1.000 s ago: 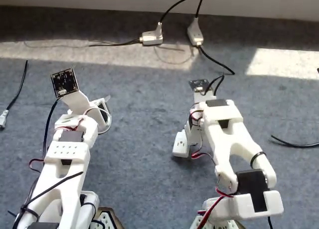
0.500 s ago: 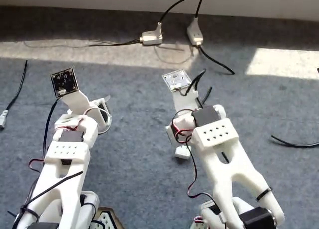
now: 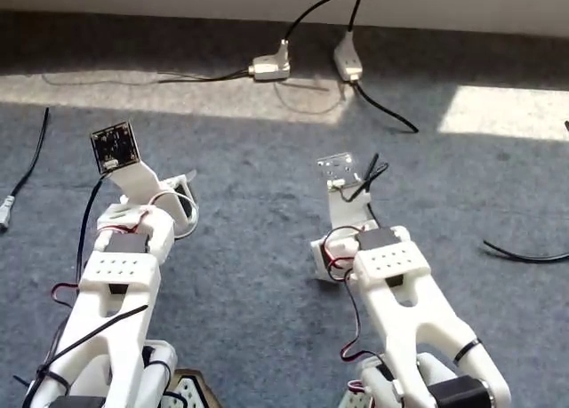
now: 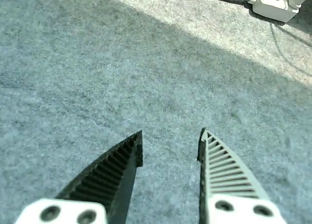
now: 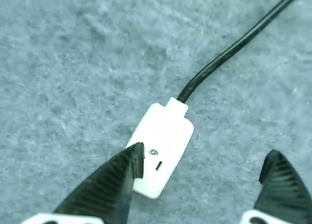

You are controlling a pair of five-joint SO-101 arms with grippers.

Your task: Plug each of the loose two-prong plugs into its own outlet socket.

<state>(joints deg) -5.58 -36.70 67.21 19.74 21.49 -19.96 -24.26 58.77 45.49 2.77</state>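
A white plug block (image 5: 161, 155) on a black cable (image 5: 234, 43) lies flat on the grey carpet. My right gripper (image 5: 204, 155) hangs open just above it, one black finger over its edge, the other well off to the side. In the high view the same white block (image 3: 322, 261) peeks out beside the right arm's wrist. My left gripper (image 4: 170, 138) is open over bare carpet with nothing between its fingers. A white connector block (image 4: 273, 0) lies far ahead of it. Two white connector blocks (image 3: 269, 68) (image 3: 348, 63) on black cables lie near the back wall.
A thin cable with a small white end (image 3: 5, 211) runs along the left edge. Another black cable (image 3: 524, 255) lies at the right edge. A thin wire loops on the carpet by the back blocks. The left arm (image 3: 120, 266) stands at the front left.
The right arm swung left, then came partly back right and lowered over the white block. The left arm has not moved.
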